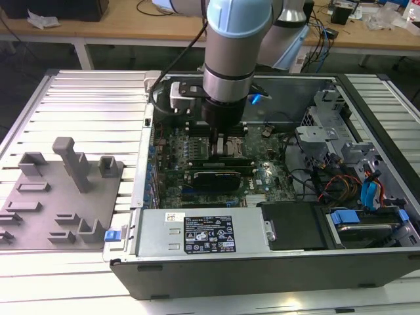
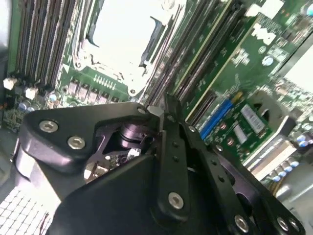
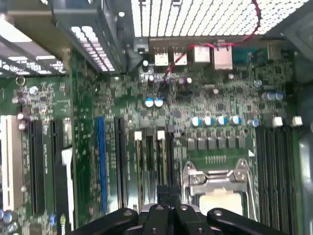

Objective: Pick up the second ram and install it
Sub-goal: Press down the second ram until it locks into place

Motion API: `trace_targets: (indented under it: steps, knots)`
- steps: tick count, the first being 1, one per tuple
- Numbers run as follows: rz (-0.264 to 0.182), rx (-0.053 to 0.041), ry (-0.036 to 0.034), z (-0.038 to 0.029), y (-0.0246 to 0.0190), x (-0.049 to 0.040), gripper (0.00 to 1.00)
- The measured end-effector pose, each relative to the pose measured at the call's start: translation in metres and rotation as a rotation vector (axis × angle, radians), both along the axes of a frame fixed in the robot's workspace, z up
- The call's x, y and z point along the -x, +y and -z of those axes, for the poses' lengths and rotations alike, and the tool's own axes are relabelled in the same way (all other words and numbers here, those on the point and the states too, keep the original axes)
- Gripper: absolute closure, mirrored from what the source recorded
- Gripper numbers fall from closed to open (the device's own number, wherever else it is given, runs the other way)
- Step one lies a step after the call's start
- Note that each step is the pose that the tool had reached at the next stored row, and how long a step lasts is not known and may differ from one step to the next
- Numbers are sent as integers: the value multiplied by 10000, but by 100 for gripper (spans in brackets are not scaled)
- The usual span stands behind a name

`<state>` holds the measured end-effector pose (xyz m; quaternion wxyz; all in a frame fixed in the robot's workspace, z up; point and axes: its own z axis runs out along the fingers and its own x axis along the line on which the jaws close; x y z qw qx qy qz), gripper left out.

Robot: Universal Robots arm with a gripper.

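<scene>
Evidently the work has reached the slot, for the grey-and-blue robot arm stands upright over the open black computer case (image 1: 367, 118), which lies on its side on the ribbed metal bench (image 1: 85, 98) so that the green motherboard (image 1: 262, 177) faces up and can be reached from above. The black gripper (image 1: 221, 139) is low inside the case, at the near edge of the metal-framed processor socket (image 1: 226, 146). In both wrist views its linkage narrows to a tip (image 2: 165, 105) (image 3: 166, 196) in line with the long black slot rails with white end clips (image 3: 149, 156) beside the socket. We judge that this line-up lets a stick go in square to a rail. The second ram, a long narrow green circuit-board stick (image 1: 220, 158), seems to lie along those rails directly beneath the gripper, just far of the wider black rectangular card (image 1: 213, 178). We cannot tell whether it is fully seated. Nor can we tell whether the jaws are open, closed, or gripping the stick, since the tip hides the contact. The grey moulded parts holder (image 1: 59, 197) sits on the bench at the exterior view's left, close beside the case.
</scene>
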<state>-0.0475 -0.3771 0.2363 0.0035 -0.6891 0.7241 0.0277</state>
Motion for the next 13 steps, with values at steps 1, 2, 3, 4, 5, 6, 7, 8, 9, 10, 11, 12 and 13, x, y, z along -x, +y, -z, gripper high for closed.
trace_targets:
  steps: [1, 2, 3, 4, 5, 6, 7, 8, 9, 10, 11, 12, 13]
  knots:
    - [-1, 2, 1, -52, 1, -20, 89]
    - [-1, 0, 0, -102, 2, -28, 89]
    - [-1, 1, 0, -205, 3, -37, 89]
    - [0, 0, 0, -332, 5, -45, 89]
    - [0, 2, 0, -397, 6, -48, 89]
    - [0, -1, -1, -403, 7, -48, 89]
    - [0, -1, -1, -403, 7, -48, 89]
    - [-1, -1, -1, -404, 7, -48, 89]
    - [0, 1, 0, -405, 7, -48, 89]
    - [0, 1, 0, -405, 7, -48, 89]
    - [0, 0, -1, -405, 7, -48, 89]
    - [-1, 1, 1, -406, 6, -48, 89]
    - [-1, 1, 0, -406, 7, -48, 89]
